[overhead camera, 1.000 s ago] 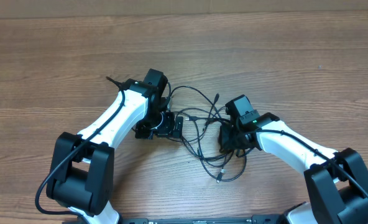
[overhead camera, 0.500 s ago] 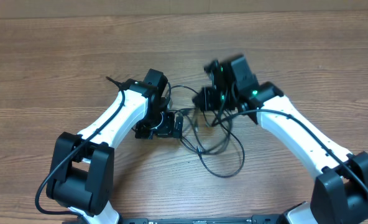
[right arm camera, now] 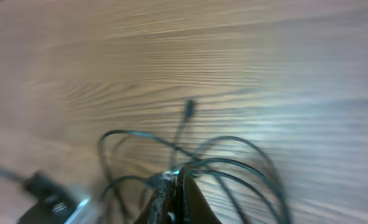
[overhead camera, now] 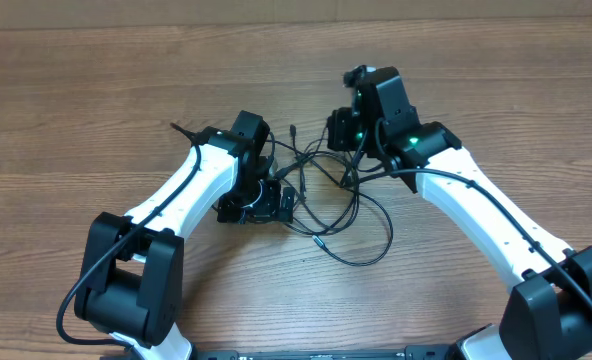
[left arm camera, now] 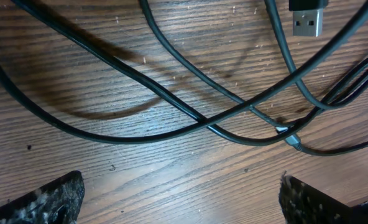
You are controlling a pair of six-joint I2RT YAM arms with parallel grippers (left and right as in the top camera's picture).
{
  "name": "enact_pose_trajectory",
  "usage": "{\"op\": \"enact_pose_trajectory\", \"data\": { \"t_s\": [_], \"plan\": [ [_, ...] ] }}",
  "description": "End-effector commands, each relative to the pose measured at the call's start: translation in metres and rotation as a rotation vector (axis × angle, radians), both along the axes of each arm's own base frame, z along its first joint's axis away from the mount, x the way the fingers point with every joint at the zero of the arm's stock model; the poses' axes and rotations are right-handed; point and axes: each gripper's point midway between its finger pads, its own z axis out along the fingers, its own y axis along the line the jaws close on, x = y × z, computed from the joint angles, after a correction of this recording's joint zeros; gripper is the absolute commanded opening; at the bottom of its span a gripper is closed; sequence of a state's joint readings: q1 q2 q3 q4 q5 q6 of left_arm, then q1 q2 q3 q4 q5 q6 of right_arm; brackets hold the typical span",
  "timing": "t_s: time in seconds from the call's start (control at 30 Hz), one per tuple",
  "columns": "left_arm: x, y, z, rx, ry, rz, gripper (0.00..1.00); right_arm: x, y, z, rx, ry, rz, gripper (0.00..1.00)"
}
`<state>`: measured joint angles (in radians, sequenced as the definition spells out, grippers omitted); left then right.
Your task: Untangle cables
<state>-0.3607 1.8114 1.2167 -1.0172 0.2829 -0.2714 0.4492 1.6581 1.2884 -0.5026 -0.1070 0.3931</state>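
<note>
Firmly pinched cables (left arm camera: pixel 209 122) in right gripper (right arm camera: pixel 174 190), left gripper (left arm camera: pixel 181 198) agape

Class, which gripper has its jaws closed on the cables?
The right gripper: its jaws pinch the cables; the left gripper stands wide open.

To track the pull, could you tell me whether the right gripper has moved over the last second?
Yes. Shut on the cables, the right gripper went toward the table's far edge, past the motionless left arm.
</note>
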Motion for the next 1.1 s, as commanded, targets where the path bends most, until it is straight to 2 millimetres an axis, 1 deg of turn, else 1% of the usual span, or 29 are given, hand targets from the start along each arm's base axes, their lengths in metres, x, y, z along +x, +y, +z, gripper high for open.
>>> {"op": "enact_pose_trajectory", "data": {
  "t_s": [0.0, 0.23, 0.27, 0.33, 0.4, 0.47, 0.53, 0.67, 0.73, 0.77, 0.9, 0.93, 1.0, 1.07],
  "plan": [
    [-0.002, -0.001, -0.003, 0.009, 0.009, -0.002, 1.00, 0.012, -0.034, 0.004, -0.044, 0.000, -0.185, 0.04],
    [-0.002, -0.001, -0.003, 0.009, 0.009, -0.002, 0.99, -0.006, -0.068, -0.020, -0.155, 0.118, -0.267, 0.04],
    [-0.002, -0.001, -0.003, 0.009, 0.009, -0.002, 1.00, -0.008, -0.073, -0.022, -0.163, 0.130, -0.277, 0.04],
    [-0.002, -0.001, -0.003, 0.009, 0.009, -0.002, 1.00, -0.006, -0.074, -0.017, -0.143, 0.129, -0.259, 0.04],
    [-0.002, -0.001, -0.003, 0.009, 0.009, -0.002, 1.00, -0.003, -0.063, 0.003, -0.101, 0.101, -0.146, 0.04],
    [-0.002, -0.001, -0.003, 0.009, 0.009, -0.002, 1.00, 0.001, -0.059, 0.030, -0.079, 0.065, -0.086, 0.04],
    [-0.002, -0.001, -0.003, 0.009, 0.009, -0.002, 1.00, 0.009, -0.063, 0.061, -0.088, 0.010, -0.066, 0.04],
    [-0.002, 0.000, -0.003, 0.009, 0.009, -0.002, 1.00, 0.021, -0.069, 0.137, -0.120, -0.161, -0.005, 0.04],
    [-0.002, -0.001, -0.003, 0.009, 0.009, -0.002, 0.99, 0.025, -0.069, 0.163, -0.129, -0.235, 0.017, 0.04],
    [-0.002, -0.001, -0.003, 0.010, 0.009, -0.002, 0.99, 0.027, -0.068, 0.183, -0.137, -0.294, 0.035, 0.04],
    [-0.002, -0.001, -0.003, 0.009, 0.009, -0.002, 0.99, 0.030, -0.065, 0.232, -0.189, -0.467, 0.112, 0.04],
    [-0.002, 0.000, -0.003, 0.009, 0.009, -0.002, 1.00, 0.031, -0.065, 0.244, -0.195, -0.512, 0.118, 0.04],
    [-0.002, 0.000, -0.003, 0.009, 0.009, -0.002, 0.99, 0.035, -0.064, 0.260, -0.181, -0.567, 0.107, 0.04],
    [-0.002, -0.001, -0.003, 0.009, 0.009, -0.002, 1.00, 0.041, -0.063, 0.284, -0.160, -0.659, 0.089, 0.04]
  ]
}}
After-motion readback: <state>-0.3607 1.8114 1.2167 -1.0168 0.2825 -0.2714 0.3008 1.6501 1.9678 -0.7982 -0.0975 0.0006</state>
